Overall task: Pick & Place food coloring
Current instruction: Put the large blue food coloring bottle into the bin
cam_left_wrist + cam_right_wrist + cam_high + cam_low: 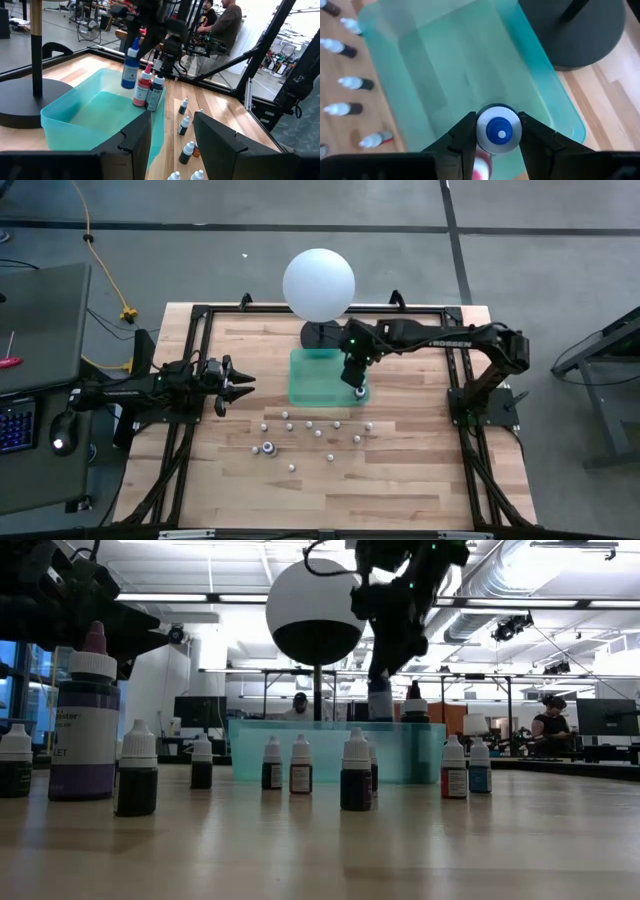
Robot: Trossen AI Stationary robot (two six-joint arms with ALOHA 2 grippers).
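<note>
Landmark = green tray (318,385), sitting mid-bench (400,480) just in front of the white sphere (319,283) on its black stand (320,335). Right tool (356,388) is over the tray's right front corner; can't tell from above what it grips. Left tool (238,383) hangs left of the tray, apart from it, fingers pointing toward it. Small food coloring bottles (310,425) are scattered on the wood just in front of the tray, a few further out.
</note>
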